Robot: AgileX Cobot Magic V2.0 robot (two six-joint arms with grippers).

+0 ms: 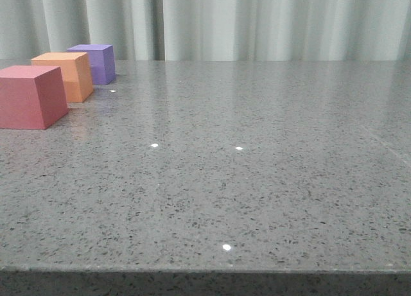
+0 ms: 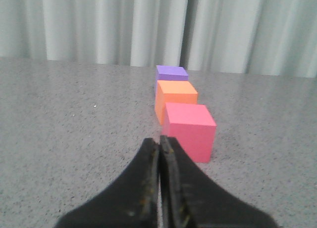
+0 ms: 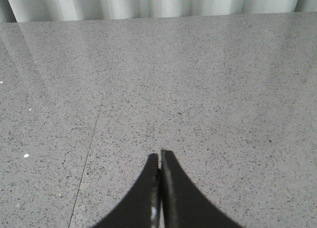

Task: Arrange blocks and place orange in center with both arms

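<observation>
Three cubes stand in a row at the table's far left in the front view: the red-pink cube (image 1: 31,95) nearest, the orange cube (image 1: 66,76) in the middle, the purple cube (image 1: 95,63) farthest. They also show in the left wrist view: red-pink (image 2: 190,130), orange (image 2: 175,99), purple (image 2: 171,72). My left gripper (image 2: 159,139) is shut and empty, just short of the red-pink cube. My right gripper (image 3: 159,154) is shut and empty over bare table. Neither arm shows in the front view.
The grey speckled table (image 1: 244,167) runs to a front edge low in the front view. A pale curtain (image 1: 257,20) hangs behind it. A thin seam line (image 3: 91,139) crosses the table in the right wrist view.
</observation>
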